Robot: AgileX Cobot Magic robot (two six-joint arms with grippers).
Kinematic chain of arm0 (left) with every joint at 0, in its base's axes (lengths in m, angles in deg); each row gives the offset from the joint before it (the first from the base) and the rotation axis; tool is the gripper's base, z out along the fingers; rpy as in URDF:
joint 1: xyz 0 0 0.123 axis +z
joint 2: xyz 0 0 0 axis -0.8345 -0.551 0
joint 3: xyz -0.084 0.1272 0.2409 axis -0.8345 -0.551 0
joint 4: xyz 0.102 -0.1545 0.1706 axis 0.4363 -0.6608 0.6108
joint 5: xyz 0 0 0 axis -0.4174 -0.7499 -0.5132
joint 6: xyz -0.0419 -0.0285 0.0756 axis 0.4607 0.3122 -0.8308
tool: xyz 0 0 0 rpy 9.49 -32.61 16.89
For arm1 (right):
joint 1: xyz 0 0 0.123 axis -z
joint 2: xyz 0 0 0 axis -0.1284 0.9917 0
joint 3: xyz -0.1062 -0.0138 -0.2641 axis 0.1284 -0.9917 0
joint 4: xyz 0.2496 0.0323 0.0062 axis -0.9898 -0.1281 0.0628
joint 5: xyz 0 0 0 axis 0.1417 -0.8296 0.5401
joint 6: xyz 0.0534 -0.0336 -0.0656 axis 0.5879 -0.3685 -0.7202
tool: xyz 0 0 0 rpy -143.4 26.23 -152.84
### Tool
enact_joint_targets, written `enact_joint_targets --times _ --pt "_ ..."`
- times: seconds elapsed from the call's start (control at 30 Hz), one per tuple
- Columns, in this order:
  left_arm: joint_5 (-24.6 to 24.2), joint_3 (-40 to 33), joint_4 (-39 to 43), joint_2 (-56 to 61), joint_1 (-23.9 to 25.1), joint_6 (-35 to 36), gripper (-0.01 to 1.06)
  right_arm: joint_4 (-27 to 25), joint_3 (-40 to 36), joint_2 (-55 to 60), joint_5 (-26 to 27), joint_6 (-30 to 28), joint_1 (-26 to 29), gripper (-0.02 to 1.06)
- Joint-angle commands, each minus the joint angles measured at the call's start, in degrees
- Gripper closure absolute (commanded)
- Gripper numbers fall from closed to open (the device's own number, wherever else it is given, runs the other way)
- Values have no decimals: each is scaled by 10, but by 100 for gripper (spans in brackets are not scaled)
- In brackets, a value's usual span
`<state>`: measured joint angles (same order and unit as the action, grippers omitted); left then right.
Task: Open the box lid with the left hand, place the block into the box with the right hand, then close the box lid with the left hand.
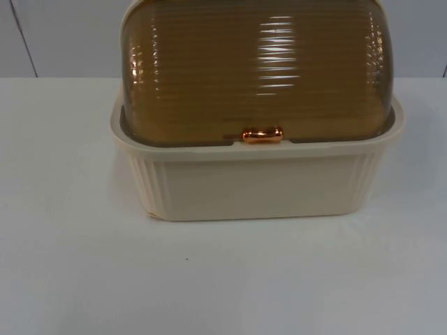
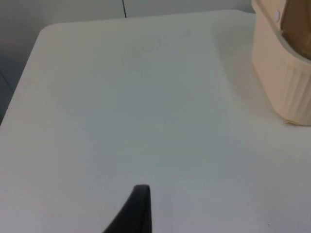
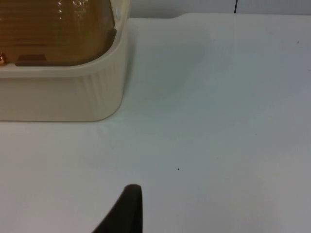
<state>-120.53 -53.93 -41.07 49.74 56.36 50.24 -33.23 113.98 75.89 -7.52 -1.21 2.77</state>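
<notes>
Table: a white, smooth table (image 1: 223, 279) lies nearest the camera in the top view, bare in front of the box; it ends at a grey partition wall (image 1: 63, 38) behind.
Box: one cream plastic box with ribbed corners (image 1: 258, 185) stands on the table toward the wall, its front side facing the camera.
Lid: one amber, ribbed, see-through domed lid (image 1: 255, 66) sits down shut on the box, its lower edge inside the cream rim.
Handle: one small copper-coloured knob (image 1: 262, 135) at the middle of the lid's front edge, just above the box's front wall.
Left claw: one black fingertip (image 2: 136, 211) over bare table; whether the claw is wide or narrow I cannot tell. In the left wrist view the box's ribbed corner (image 2: 286, 77) stands well apart from it, off to the side.
Right claw: one black fingertip (image 3: 127, 209) over bare table; its spread I cannot tell either. In the right wrist view the box's corner (image 3: 77, 94) and the amber lid (image 3: 58, 29) are ahead and apart from the fingertip, not touching.
Count: one box, one lid, one knob.
</notes>
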Motion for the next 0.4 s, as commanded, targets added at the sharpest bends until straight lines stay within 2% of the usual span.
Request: enact_joint_targets --times 0.0,0.27,0.37 --pt "-2 -3 2 1 1 3 0 5 -1 -2 2 -4 -1 3" --pt "-2 -3 2 1 1 3 0 5 -1 -2 2 -6 4 3" --pt "-2 -3 2 1 1 3 0 5 -1 -2 2 -6 25 3"
